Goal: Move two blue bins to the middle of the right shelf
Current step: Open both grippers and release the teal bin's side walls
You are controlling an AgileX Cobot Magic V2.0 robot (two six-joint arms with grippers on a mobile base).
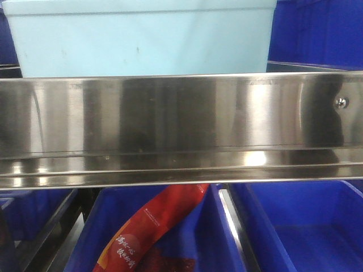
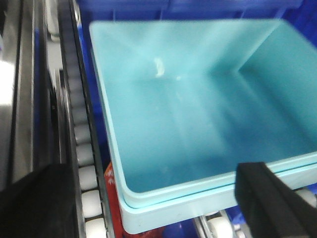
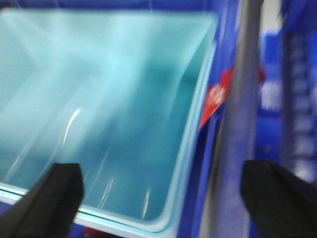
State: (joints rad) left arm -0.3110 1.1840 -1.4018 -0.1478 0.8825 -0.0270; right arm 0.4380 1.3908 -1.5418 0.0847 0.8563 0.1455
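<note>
The two blue bins are nested one inside the other, with a doubled rim at the near edge. In the front view their pale wall shows just above and behind the right shelf middle's shiny steel rail, whose screw is near its right end. My left gripper is open, with its black fingers wide apart on either side of the bins' near left corner. My right gripper is open over the bins' near right corner. Both wrist views are blurred.
Dark blue bins stand on the tier below the rail, one holding a red packet. A track of white rollers runs left of the pale bins. A grey guide rail lies right of them.
</note>
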